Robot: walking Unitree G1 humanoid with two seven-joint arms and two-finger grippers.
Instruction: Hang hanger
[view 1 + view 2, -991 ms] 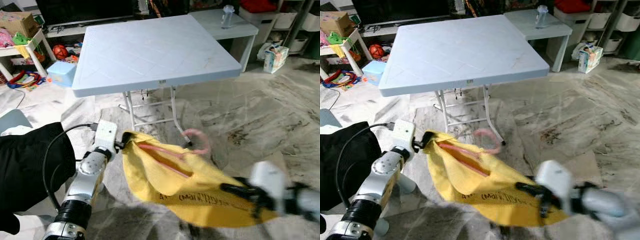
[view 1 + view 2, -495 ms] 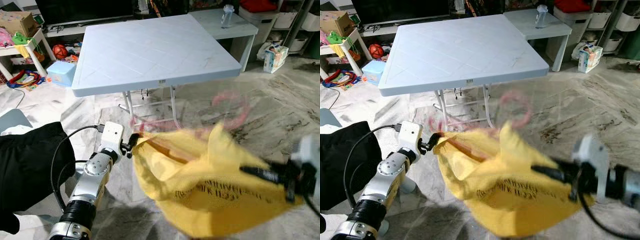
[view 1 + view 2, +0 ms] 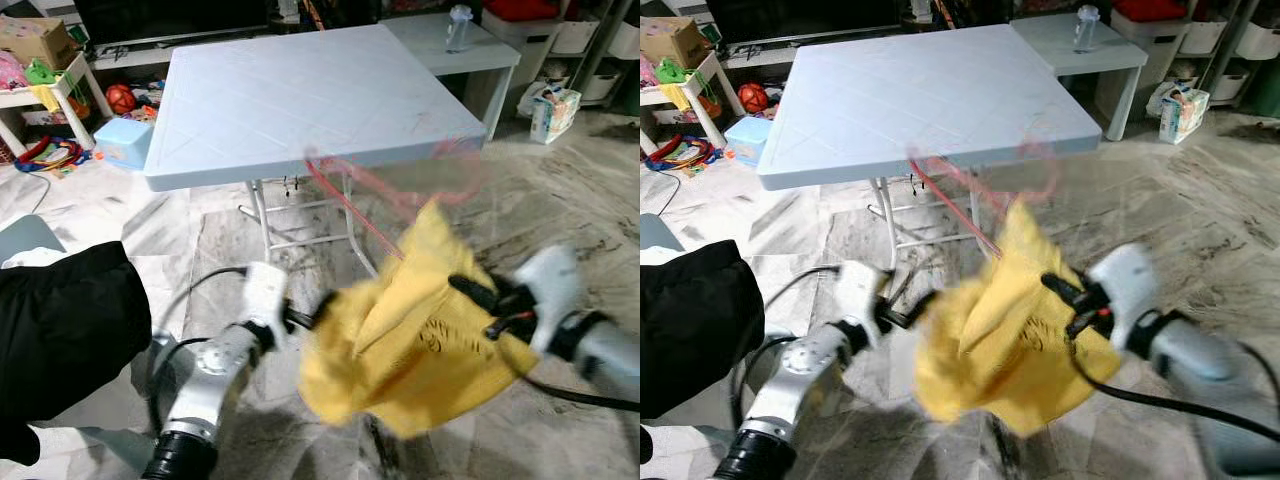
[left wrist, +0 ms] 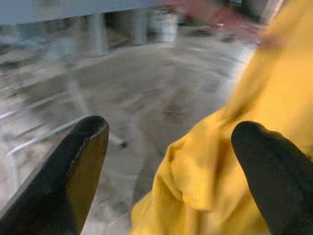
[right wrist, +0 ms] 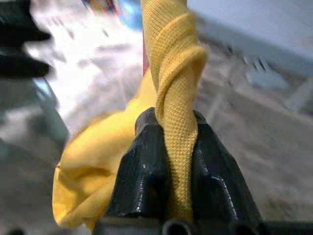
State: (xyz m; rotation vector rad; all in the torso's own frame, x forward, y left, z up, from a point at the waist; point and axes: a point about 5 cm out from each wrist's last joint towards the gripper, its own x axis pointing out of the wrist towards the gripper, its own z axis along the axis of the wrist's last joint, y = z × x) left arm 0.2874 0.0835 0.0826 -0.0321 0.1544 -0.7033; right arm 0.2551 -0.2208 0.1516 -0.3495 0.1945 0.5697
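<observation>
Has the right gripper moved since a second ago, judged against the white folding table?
Yes. The right gripper, shut on the yellow garment, has risen and swung toward the white folding table.

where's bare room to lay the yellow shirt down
The white folding table top is bare edge to edge. The smaller table behind carries a bottle at its far side. Crowded: toys and a blue box on the floor at left, bins at right.

Pink hanger (image 3: 355,205), motion-blurred, tilted in mid-air in front of the tabletop (image 3: 300,95) edge, lower end inside a bunched yellow garment (image 3: 400,345) hanging above the floor.
</observation>
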